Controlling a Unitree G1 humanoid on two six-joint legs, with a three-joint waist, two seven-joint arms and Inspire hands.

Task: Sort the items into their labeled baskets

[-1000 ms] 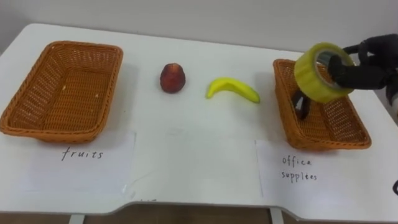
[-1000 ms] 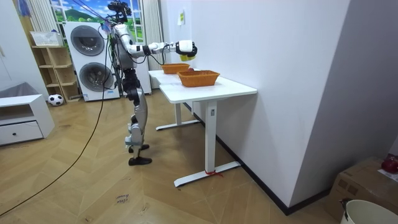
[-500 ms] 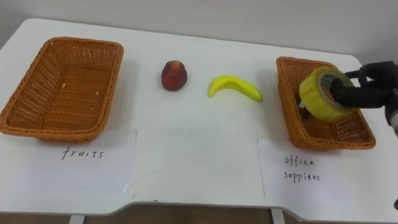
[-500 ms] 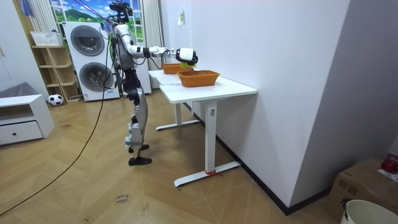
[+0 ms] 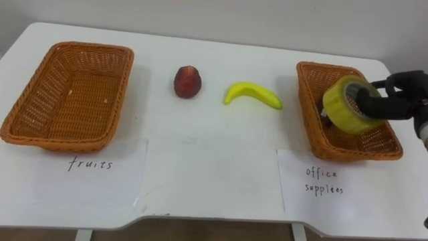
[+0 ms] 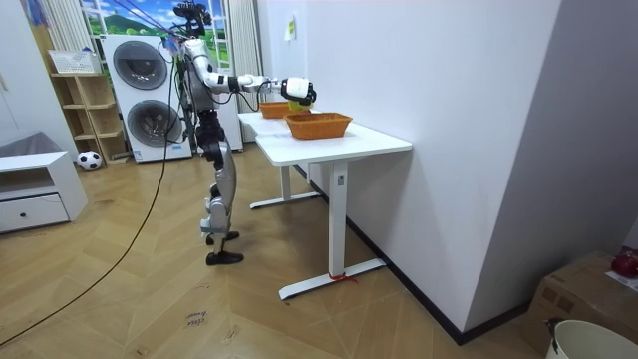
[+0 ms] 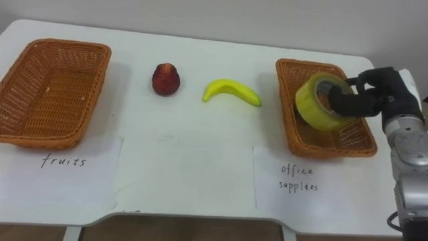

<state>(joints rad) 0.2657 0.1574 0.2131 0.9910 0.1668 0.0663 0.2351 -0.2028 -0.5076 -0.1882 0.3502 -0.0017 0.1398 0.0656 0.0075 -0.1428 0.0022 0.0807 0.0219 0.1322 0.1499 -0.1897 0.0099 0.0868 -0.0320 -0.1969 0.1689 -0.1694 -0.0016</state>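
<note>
My right hand [image 7: 374,94] is shut on a yellow roll of tape [image 7: 319,102], with fingers through its hole, holding it just over the wicker basket [image 7: 302,140] above the paper marked office supplies. The same tape [image 5: 348,104] and hand [image 5: 394,100] show in the left eye view, with a dark object partly hidden behind the roll. A red apple [image 5: 186,82] and a yellow banana [image 5: 252,94] lie on the white table between the baskets. The wicker basket [image 5: 40,130] above the paper marked fruits is at the left.
Two paper labels lie near the table's front edge: fruits [image 5: 89,165] and office supplies [image 5: 322,181]. In the room view I stand at the white table [image 6: 349,145] beside a wall, with washing machines [image 6: 140,75] behind me.
My right hand has lowered the tape roll to just above the right basket, and it has barely moved in the last half second. The fruit has not moved.
</note>
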